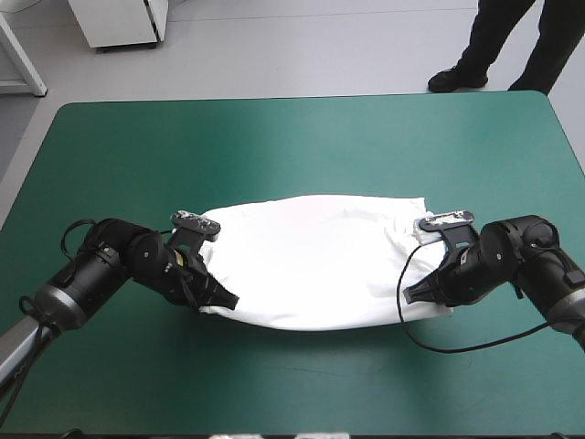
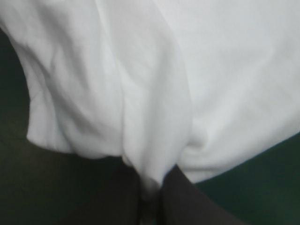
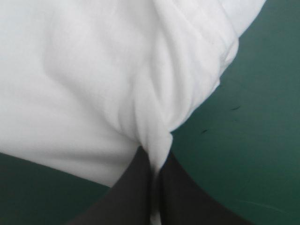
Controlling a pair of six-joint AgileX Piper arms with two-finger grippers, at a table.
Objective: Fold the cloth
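**Item 1, the T-shirt** (image 1: 315,261). White. We record it held up off the teal-green cover (image 1: 274,137) at its near edge by both grippers, as a broad band. Its long side runs left to right, about mid-cover and somewhat nearer the near edge than the far one. The far edge is fairly straight and the near edge bows toward the robot. Soft creases show at both ends.

**Item 2, the left gripper** (image 1: 226,299). We find it low over the cover at the band's near-left corner. In its wrist view the black fingers (image 2: 187,201) are drawn almost together, with a pinched ridge of white cloth standing between their tips. The rest of the garment spreads ahead of them, and cover shows on either side.

**Item 3, the right gripper** (image 1: 413,294). We place it at the band's near-right corner, facing the left one across the cloth. Its wrist view shows the fingers all but closed on a gathered fold. The cloth fans out ahead and to one side, with bare cover on the other.

The two grippers sit well apart, with the whole band between them.
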